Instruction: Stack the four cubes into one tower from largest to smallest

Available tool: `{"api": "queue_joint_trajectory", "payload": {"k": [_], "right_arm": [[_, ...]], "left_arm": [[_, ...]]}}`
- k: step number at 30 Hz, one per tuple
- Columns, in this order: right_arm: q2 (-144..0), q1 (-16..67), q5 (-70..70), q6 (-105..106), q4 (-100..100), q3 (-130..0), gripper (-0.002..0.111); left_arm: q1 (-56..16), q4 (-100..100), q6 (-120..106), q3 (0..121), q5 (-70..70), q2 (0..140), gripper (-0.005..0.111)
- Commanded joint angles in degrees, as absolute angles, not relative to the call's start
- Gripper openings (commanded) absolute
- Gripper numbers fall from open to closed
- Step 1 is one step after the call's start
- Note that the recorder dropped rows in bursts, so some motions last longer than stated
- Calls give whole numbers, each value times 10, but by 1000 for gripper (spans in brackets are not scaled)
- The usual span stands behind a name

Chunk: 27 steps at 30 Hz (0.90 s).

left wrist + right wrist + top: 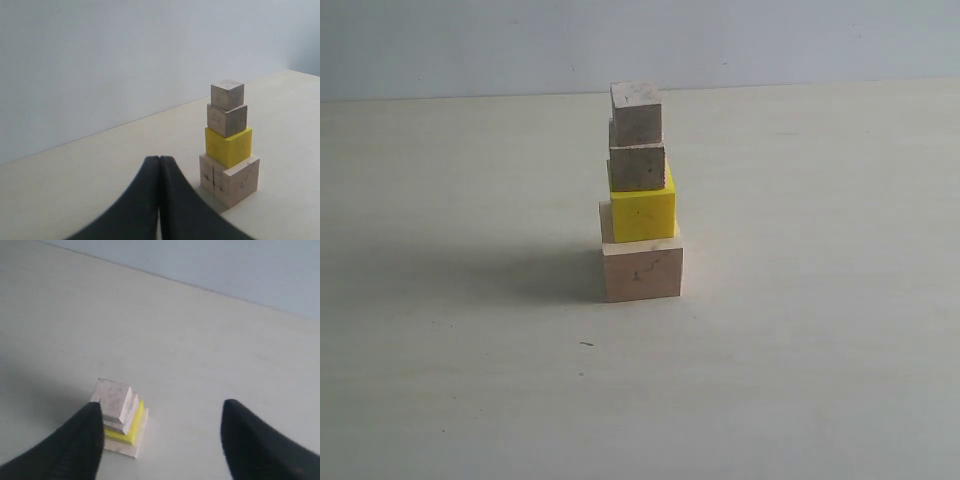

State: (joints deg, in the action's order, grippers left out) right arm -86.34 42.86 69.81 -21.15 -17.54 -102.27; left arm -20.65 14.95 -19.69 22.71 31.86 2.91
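Observation:
The four cubes stand as one tower in the middle of the table. At the bottom is the large pale cube with dark cracks, then the yellow cube, a small wooden cube and the tiniest cube on top. No gripper shows in the exterior view. My left gripper is shut with nothing held, well above the table and pointing almost sideways. High over the table, my right gripper is open and empty, looking down on the tower, which lies by one fingertip.
The pale table runs to a light blue-grey wall at the back. A small dark speck lies in front of the tower.

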Motion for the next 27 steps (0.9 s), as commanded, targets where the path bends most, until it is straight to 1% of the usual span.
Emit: {"api": "queue_joint_trajectory", "payload": {"k": [1,2,6,14,21,24,27], "right_arm": [[-810,426,700,-175,-207,-1021,28],[-795,426,700,-175,-218,-1021,18],[-757,426,700,-171,-234,-1021,0],[-669,426,700,-149,-244,-1002,0],[-561,427,696,-149,-243,-904,0],[-506,427,669,-149,-244,-858,0],[-424,427,630,-149,-244,-779,0]], "left_arm": [[-205,155,-193,226,313,25,1],[-205,155,-193,226,313,25,1],[-205,155,-193,226,312,25,1],[-205,168,-192,210,290,25,1],[-205,173,-192,200,270,25,1],[-205,173,-192,200,270,25,1],[-205,181,-192,200,270,25,1]]}}
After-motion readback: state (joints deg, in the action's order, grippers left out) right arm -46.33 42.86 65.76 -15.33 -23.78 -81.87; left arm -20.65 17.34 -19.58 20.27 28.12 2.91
